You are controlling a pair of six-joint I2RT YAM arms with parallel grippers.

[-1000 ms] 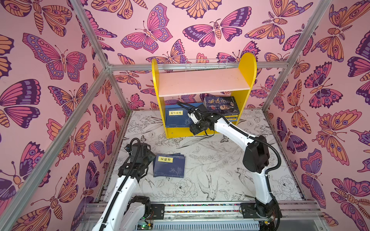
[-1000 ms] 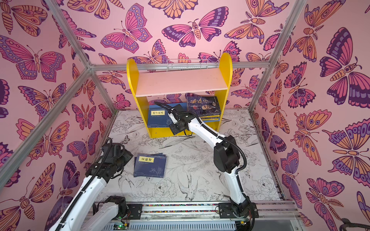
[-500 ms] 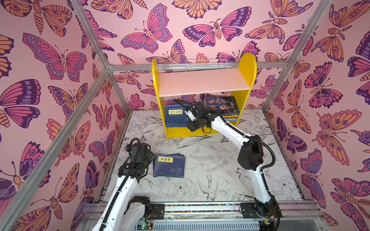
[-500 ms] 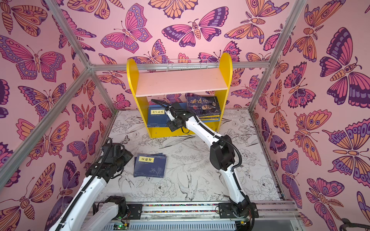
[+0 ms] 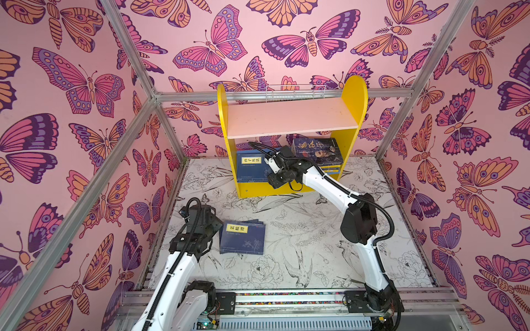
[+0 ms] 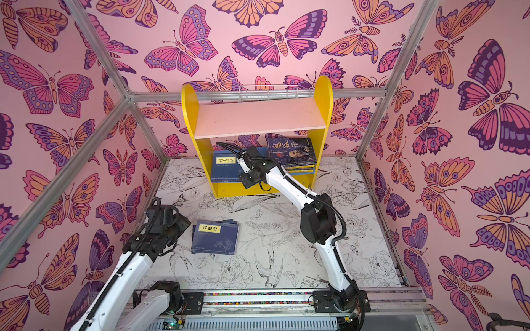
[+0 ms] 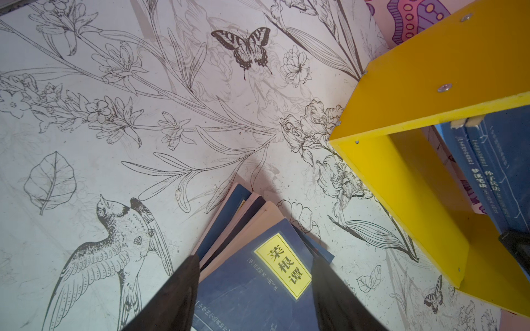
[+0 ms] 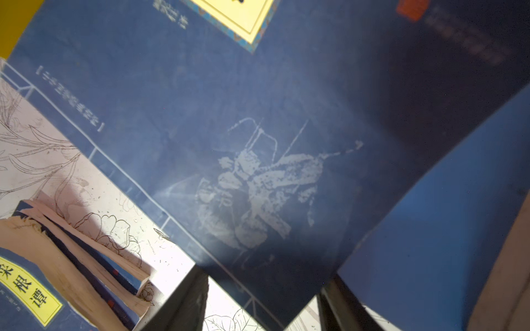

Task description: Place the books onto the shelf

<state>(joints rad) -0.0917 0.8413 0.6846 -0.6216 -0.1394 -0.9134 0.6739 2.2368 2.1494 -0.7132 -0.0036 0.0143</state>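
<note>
Shelf (image 5: pixel 355 94), lower tier: navy books stacked flat at left, flat stack (image 5: pixel 315 147) at right, right arm (image 5: pixel 327 183) filling the gap between them (front opening mostly blocked). Pink upper board (image 5: pixel 289 117) bare, reachable from the front. Tabletop (image 5: pixel 301 223) open between shelf and loose pile (image 5: pixel 242 238).

Pink butterfly walls (image 5: pixel 86 86), floral-sketch floor (image 5: pixel 301 229)
</note>
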